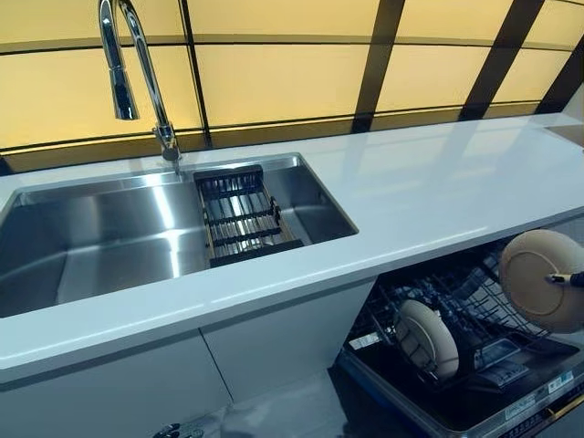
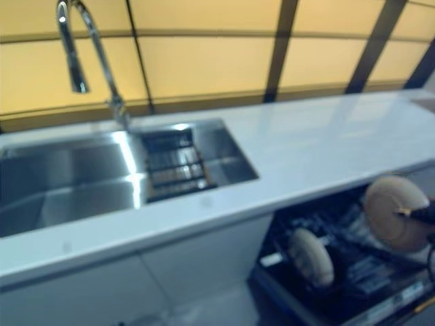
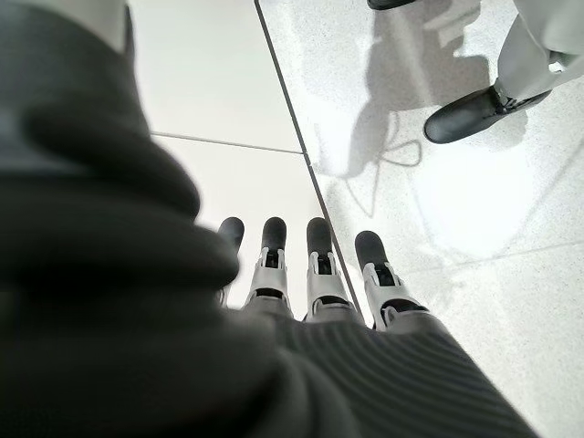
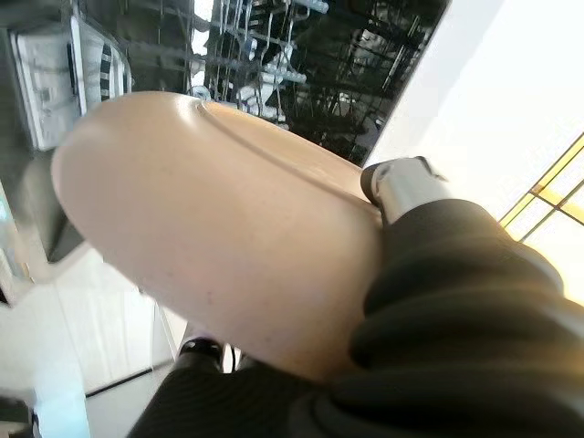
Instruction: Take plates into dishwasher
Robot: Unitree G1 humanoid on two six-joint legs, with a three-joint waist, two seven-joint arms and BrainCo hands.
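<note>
Right hand [image 4: 401, 187] is clamped on a beige plate [image 1: 540, 276], thumb on one face and fingers behind, holding it on edge above the open dishwasher rack [image 1: 456, 315] at about four o'clock. A second beige plate [image 1: 427, 338] stands upright in the rack at roughly five o'clock. Left hand [image 3: 310, 274] hangs over the floor [image 3: 438, 210], fingers straight and apart, holding nothing.

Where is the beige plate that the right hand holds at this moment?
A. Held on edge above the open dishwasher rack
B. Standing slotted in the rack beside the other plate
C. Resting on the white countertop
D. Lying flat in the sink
A: the right hand grips the plate above the dishwasher rack, apart from the slotted plate.
</note>
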